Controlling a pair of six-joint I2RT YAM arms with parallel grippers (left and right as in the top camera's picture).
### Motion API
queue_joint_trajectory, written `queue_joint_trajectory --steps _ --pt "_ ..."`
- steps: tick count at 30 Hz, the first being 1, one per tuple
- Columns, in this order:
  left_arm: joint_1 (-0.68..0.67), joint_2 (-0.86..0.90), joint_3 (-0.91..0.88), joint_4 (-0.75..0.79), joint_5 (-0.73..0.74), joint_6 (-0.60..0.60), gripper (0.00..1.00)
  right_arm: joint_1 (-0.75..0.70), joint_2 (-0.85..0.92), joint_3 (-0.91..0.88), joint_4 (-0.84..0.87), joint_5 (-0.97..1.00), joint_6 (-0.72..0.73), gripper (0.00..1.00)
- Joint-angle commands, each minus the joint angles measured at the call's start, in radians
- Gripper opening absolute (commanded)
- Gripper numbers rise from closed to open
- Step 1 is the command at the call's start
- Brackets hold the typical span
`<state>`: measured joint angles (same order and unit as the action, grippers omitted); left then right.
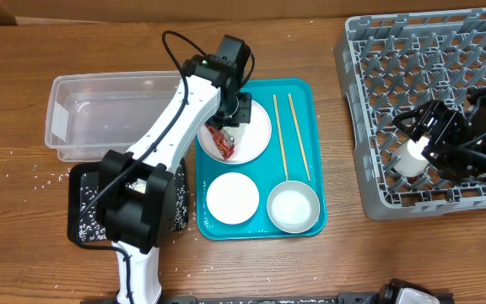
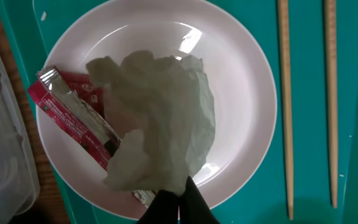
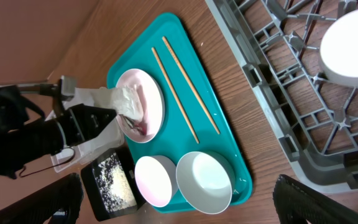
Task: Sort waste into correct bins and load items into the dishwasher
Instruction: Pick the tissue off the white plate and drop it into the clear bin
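Overhead looks down; both wrist cameras share the plate (image 2: 241, 93).

The left gripper (image 2: 179, 202) is showing black; past its jaws a white tissue (image 2: 160, 118) is covering a red, silver-edged wrapper (image 2: 67, 115) on a white plate (image 2: 241, 93), a teal tray (image 2: 303, 37) beneath.

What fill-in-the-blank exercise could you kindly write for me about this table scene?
1. The left gripper is shut on a crumpled white ____.
2. The red snack wrapper lies on the large white ____.
3. The two chopsticks lie on the ____ tray.
4. The small white cup sits in the grey dish ____.

Missing words: tissue; plate; teal; rack.
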<state>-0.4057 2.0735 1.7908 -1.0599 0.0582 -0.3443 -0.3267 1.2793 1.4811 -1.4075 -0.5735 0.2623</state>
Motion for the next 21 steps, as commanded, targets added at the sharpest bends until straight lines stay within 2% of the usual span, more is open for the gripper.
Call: queue_joint_trajectory --steps 1,6,12,15,19,20,21 --pt "-0.002 -0.087 0.032 -0.008 0.011 -0.020 0.04 0.002 -0.004 0.015 0.002 -0.013 -0.001 1.00" --pt "0.029 -0.179 0.032 -0.036 -0.094 -0.094 0.04 0.002 -0.004 0.015 -0.009 -0.012 -0.001 1.00" --pt "0.146 -0.325 0.032 -0.050 -0.121 -0.089 0.04 0.002 -0.004 0.015 -0.009 -0.012 -0.001 1.00" --pt "0.222 -0.336 0.031 -0.084 -0.135 -0.085 0.04 0.002 -0.004 0.015 -0.009 -0.012 -0.001 1.00" --pt "0.289 -0.299 0.002 -0.090 -0.258 -0.084 0.04 0.002 -0.004 0.015 -0.009 -0.013 -0.001 1.00" --pt "0.300 -0.280 -0.001 -0.082 -0.260 -0.070 0.07 0.002 -0.004 0.015 -0.009 -0.012 -0.001 1.00" --pt "0.308 -0.255 -0.001 -0.074 -0.237 -0.037 0.23 0.002 -0.004 0.015 -0.010 -0.013 -0.001 1.00"
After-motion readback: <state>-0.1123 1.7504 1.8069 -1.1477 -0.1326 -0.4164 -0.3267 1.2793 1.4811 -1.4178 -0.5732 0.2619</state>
